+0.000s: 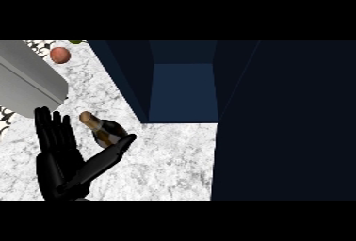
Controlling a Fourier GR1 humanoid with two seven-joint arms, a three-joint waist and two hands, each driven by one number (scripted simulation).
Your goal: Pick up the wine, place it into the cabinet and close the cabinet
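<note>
The wine bottle [99, 126] stands on the white marble counter [167, 160], its brown neck pointing to the upper left. My left hand [59, 162] shows at the lower left, open, with fingers straight up. Its thumb stretches right and its tip overlaps the bottle's dark body; the fingers are not curled round it. The cabinet [184, 92] stands open just right of the bottle, showing a dark blue inside. Its door [285, 117] fills the right side of the view. My right hand does not show.
A grey slanted slab [31, 77] lies at the upper left, above the hand. A reddish round fruit [60, 55] sits near the counter's far edge, with a green thing [76, 42] beside it.
</note>
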